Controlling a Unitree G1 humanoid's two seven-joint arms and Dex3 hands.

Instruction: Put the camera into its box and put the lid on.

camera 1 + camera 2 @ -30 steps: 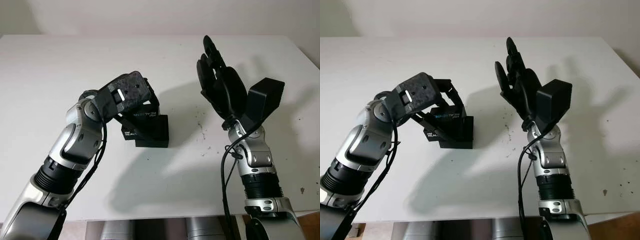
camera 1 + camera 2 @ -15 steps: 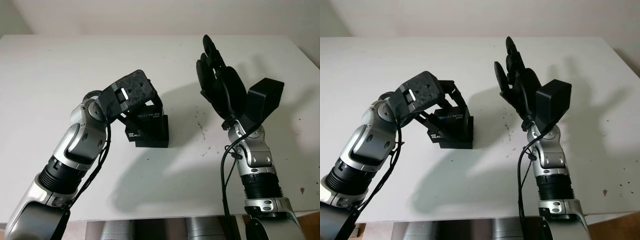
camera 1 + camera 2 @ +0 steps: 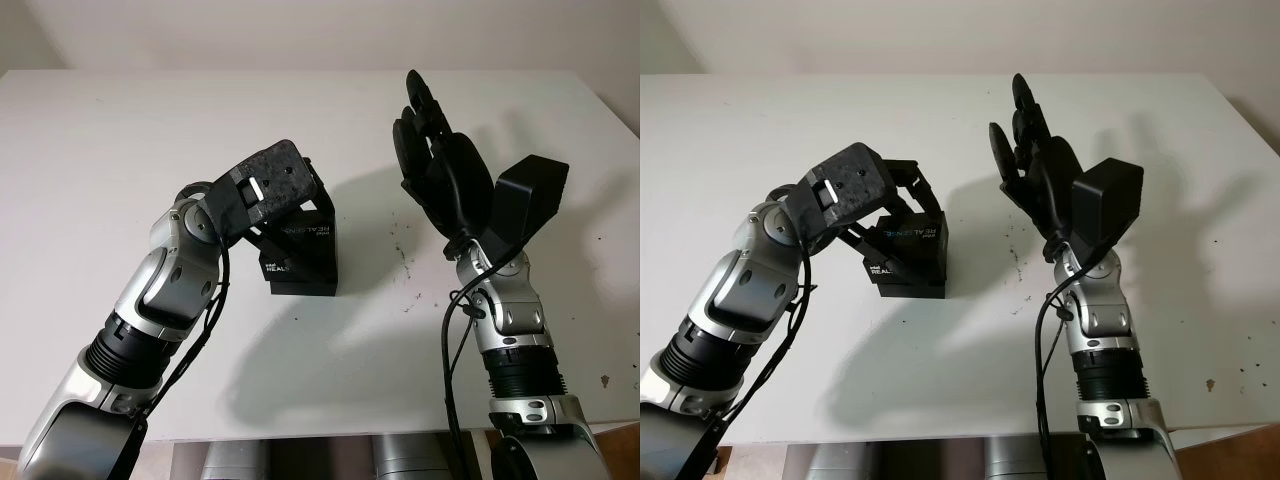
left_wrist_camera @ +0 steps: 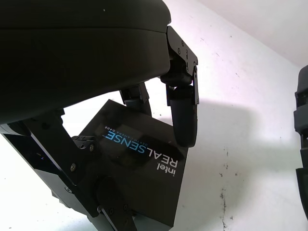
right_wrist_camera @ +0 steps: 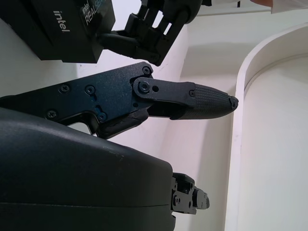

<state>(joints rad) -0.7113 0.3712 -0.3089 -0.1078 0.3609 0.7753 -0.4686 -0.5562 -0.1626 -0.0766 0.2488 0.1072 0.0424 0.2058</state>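
Observation:
A black box (image 3: 312, 281) stands on the white table (image 3: 110, 130) a little left of centre. Its black lid (image 3: 303, 233), printed "intel REALSENSE" (image 4: 144, 156), sits tilted on top of the box. My left hand (image 3: 288, 222) is shut on the lid from above, with two fingers (image 4: 183, 118) over its far edge and one along the near side. What lies inside the box is hidden. My right hand (image 3: 438, 165) is open and raised above the table, right of the box and apart from it.
Small dark specks (image 3: 405, 268) mark the table between the box and my right arm. The table's front edge (image 3: 330, 432) runs close below both forearms. Open white surface lies to the left and behind the box.
My left hand has carried the lid to the right, from overhanging the box's left side to lying more squarely over it. The right hand has not moved.

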